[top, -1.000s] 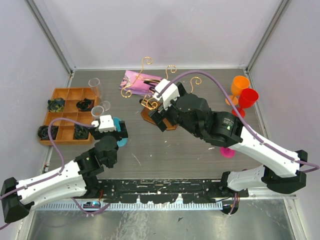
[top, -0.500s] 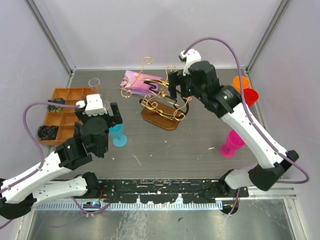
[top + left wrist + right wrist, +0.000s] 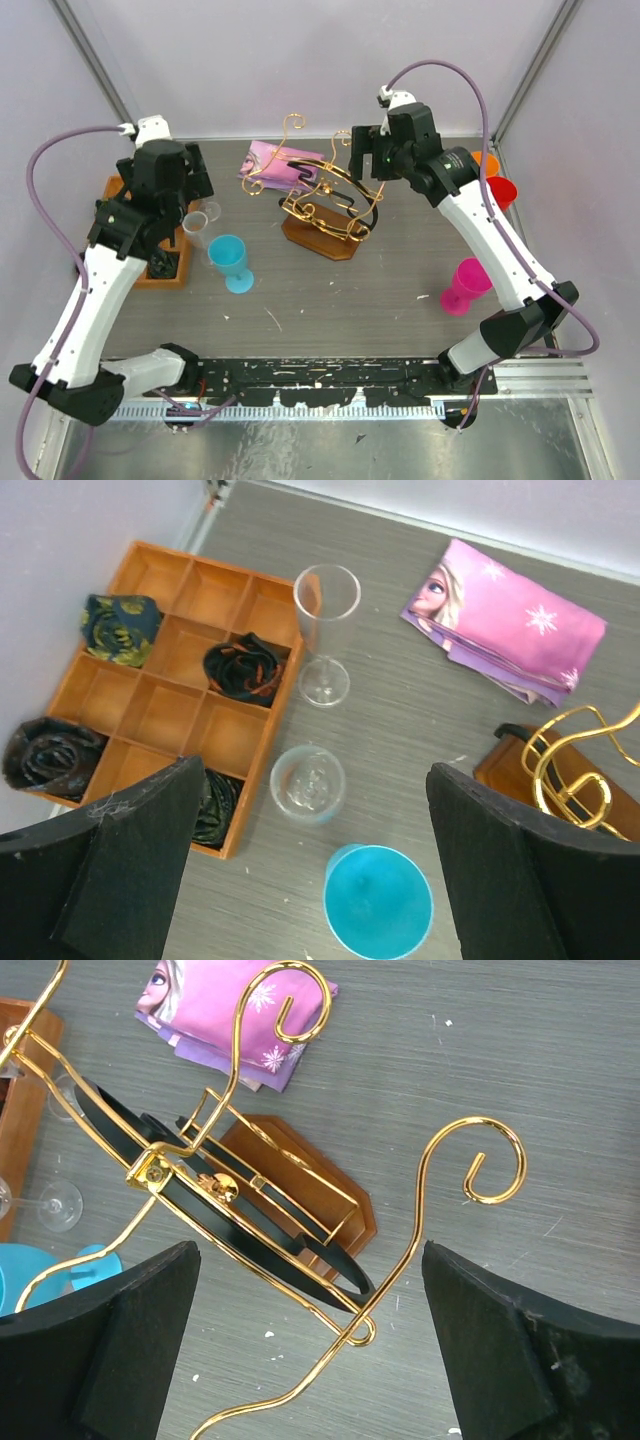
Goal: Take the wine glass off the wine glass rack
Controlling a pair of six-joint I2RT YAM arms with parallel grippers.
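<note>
The gold wire wine glass rack [image 3: 325, 200] stands on its brown wooden base [image 3: 322, 242] at the table's middle back; I see no glass hanging on it. In the right wrist view its scrolled rails [image 3: 300, 1250] lie right below my open, empty right gripper [image 3: 310, 1250], which hovers over the rack's right end [image 3: 368, 158]. My left gripper [image 3: 170, 185] is open and empty, raised high over the left side. Below it [image 3: 315, 775] stand two clear wine glasses [image 3: 325, 630] [image 3: 307, 783] and a blue glass [image 3: 378, 900].
An orange compartment tray [image 3: 165, 710] with dark rolled items sits at far left. A pink cloth [image 3: 275, 160] lies behind the rack. Orange [image 3: 480, 165], red [image 3: 497, 192] and pink [image 3: 465, 285] glasses stand at right.
Both arms have pulled away. The left gripper rose up and left from the blue glass. The right gripper drew back from the rack's middle to its right end.
</note>
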